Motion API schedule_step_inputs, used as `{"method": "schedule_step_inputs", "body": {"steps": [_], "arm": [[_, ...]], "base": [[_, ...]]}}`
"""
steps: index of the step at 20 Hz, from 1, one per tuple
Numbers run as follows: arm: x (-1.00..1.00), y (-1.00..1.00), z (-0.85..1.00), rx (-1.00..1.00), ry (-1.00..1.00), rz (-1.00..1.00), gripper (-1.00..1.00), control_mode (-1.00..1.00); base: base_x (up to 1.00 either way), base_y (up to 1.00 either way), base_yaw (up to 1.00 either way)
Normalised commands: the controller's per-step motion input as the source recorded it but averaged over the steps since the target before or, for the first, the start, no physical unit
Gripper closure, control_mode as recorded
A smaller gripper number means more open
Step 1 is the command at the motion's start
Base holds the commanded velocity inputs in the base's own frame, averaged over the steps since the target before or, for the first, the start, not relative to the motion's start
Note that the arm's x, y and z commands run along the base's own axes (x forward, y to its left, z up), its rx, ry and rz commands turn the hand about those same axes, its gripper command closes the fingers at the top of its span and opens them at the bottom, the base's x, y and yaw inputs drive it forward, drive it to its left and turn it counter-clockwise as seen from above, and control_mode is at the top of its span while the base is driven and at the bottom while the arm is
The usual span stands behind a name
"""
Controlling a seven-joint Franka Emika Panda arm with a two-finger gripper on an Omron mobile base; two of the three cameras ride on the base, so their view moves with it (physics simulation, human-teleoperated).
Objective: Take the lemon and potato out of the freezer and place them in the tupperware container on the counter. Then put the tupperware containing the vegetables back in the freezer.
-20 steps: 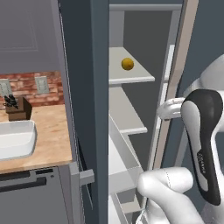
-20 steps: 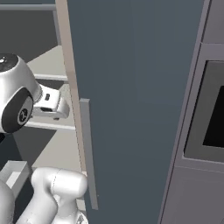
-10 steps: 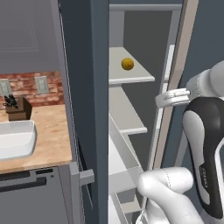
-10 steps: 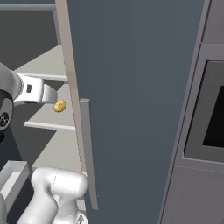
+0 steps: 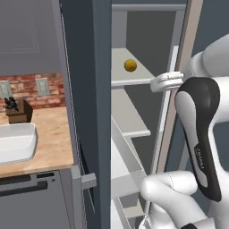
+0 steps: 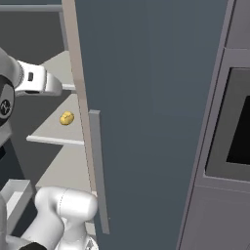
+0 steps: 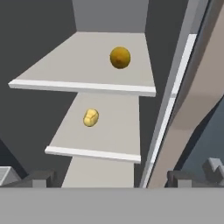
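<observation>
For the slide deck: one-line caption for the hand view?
Open gripper faces the freezer shelves: lemon on the upper shelf, potato on the shelf below.

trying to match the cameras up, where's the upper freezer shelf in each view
Left base view: upper shelf at upper middle, round yellow ball on it.
Right base view: upper left, above the shelf with the yellow lump.
Hand view: top centre, ball on it.
Shared landmark: tan door edge.
</observation>
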Motion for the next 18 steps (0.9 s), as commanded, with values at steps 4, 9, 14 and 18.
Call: {"method": "schedule_step_inputs", "body": {"steps": [4,9,14,18], "arm": [[0.3,0.19,0.05,0.0,-0.03,0.0,-1.0,-1.0],[0.4,0.21,0.0,-0.02,-0.02,-0.01,-1.0,-1.0],[0.46,0.08,0.0,-0.05,-0.04,-0.03,-1.0,-1.0],[0.56,0.04,0.0,-0.08,-0.05,-0.06,-1.0,-1.0]], "base": [[0.0,0.0,0.0],[0.0,0.0,0.0],[0.0,0.0,0.0],[0.0,0.0,0.0]]}}
